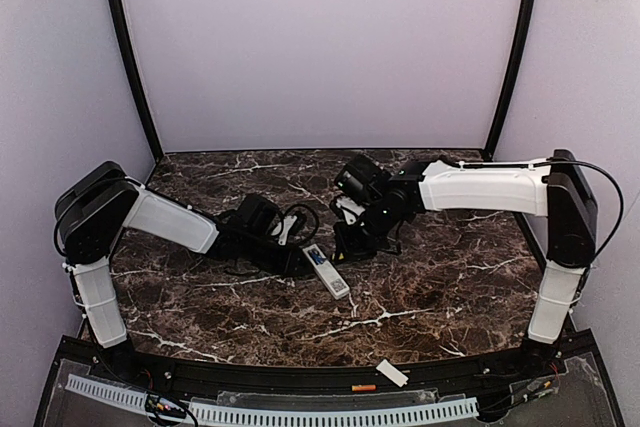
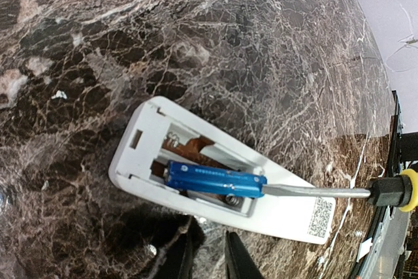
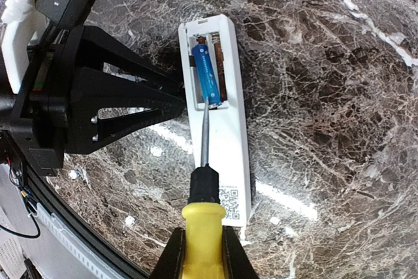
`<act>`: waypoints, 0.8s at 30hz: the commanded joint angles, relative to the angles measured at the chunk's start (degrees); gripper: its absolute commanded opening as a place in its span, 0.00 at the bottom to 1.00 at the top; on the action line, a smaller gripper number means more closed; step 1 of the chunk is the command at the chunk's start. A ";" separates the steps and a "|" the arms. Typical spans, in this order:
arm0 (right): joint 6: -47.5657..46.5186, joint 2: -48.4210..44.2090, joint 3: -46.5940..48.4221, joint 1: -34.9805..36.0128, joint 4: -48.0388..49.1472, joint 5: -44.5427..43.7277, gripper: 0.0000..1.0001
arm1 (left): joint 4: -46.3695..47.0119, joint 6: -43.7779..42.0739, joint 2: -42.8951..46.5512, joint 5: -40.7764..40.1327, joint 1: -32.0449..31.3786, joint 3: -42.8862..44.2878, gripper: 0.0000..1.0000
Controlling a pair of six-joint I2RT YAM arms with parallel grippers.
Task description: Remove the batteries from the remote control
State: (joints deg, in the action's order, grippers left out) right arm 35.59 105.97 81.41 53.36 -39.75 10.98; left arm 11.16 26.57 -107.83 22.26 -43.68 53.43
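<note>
1. Remote control (image 3: 228, 142) lies back up near the middle of the marble table (image 1: 450, 277), with its battery bay open at one end and a QR sticker at the other.
2. Only the top view shows us a white cover plate (image 1: 392, 374) and a small orange object (image 1: 364, 387), too small to identify, at the table's near edge.
3. Our wrist views show a blue battery (image 3: 206, 73) seated in the bay; we can make out the brownish slot beside it.
4. The right gripper (image 3: 202, 256) pinches a yellow-handled screwdriver (image 3: 204, 220), whose tip meets the battery's end.
5. The left gripper (image 3: 176, 93) has its fingers slightly apart, tips against the remote's long side.
</note>
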 commanded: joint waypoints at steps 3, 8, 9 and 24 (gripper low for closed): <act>-2.72 1.30 2.24 0.21 0.52 -2.41 0.00 | -1.71 0.46 -0.27 -1.49 -0.44 -0.38 0.18; -3.95 2.91 2.85 -0.27 1.56 -2.18 0.00 | -2.32 0.50 -0.11 -2.71 -0.42 -0.11 0.18; -4.15 3.19 2.94 -0.35 1.67 -2.19 0.00 | -2.40 0.50 -0.10 -2.77 -0.37 -0.09 0.18; -6.69 3.96 2.32 -0.74 2.33 -2.37 0.00 | -2.90 0.85 -0.19 -5.01 -0.39 0.32 0.17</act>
State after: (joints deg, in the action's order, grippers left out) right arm 30.20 110.61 83.66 52.93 -37.78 9.34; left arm 11.14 27.27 -107.83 19.62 -43.94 53.56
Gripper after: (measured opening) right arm 0.136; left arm 0.173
